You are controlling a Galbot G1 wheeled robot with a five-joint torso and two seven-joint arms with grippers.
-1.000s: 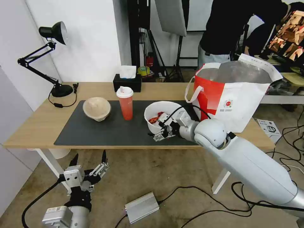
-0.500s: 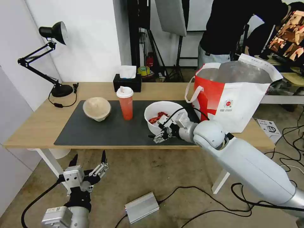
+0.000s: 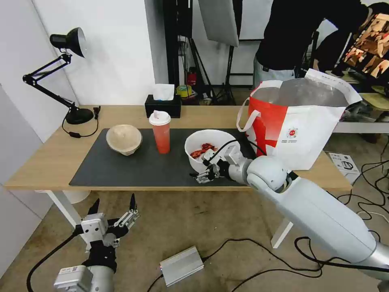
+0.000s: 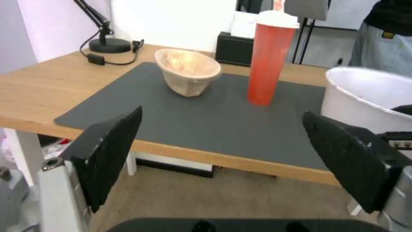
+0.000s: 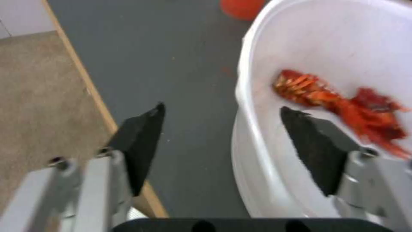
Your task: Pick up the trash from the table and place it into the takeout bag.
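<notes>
1. Carpeted floor lay nearest, below the front edge of the table (image 3: pixel 48 170), and the left gripper (image 3: pixel 112 207) hung there parked, its black fingers spread wide on nothing.
2. On the dark grey mat (image 3: pixel 133 168), the white plastic bowl (image 3: pixel 204 142) served as the landmark. The right gripper (image 3: pixel 207 166) stood at the bowl's near rim with its fingers apart: in the right wrist view one finger (image 5: pixel 317 151) sat inside the wall, close to the red scraps (image 5: pixel 343 106), and the other (image 5: pixel 139 145) hung outside over the mat. Neither pad appeared to press the wall yet, so the gripper held nothing.
3. The step in hand looked like pinching that rim. To do it well, the wall should sit deep between the pads before closing, and the inner finger should stay clear of the scraps. A thin plastic rim may flex or tip the bowl, so a firm, level lift seemed wise.
4. Left of the bowl stood the tall red cup (image 3: pixel 161 132); farther left lay the beige paper-pulp bowl (image 3: pixel 124 139).
5. Right of the bowl and a little behind it, the takeout bag (image 3: pixel 300 125) stood open-mouthed on the table.
</notes>
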